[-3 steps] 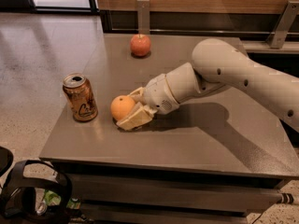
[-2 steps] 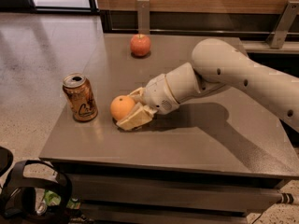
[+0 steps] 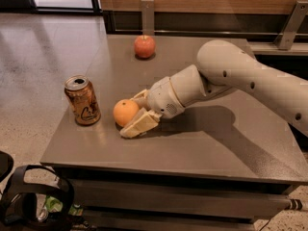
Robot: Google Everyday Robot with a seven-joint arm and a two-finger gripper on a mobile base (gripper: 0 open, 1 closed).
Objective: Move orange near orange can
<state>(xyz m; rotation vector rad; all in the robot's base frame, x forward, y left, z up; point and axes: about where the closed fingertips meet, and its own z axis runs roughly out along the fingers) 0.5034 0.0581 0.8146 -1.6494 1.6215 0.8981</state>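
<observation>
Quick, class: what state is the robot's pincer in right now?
Pincer: wide open at the round, matte orange citrus fruit, low on the grey table, beside the copper-orange drink can.

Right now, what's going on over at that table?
The robot's gripper is wide open at the orange, low on the table, a short gap from the orange can. The can stands upright near the table's edge. An apple sits alone at the far side.
</observation>
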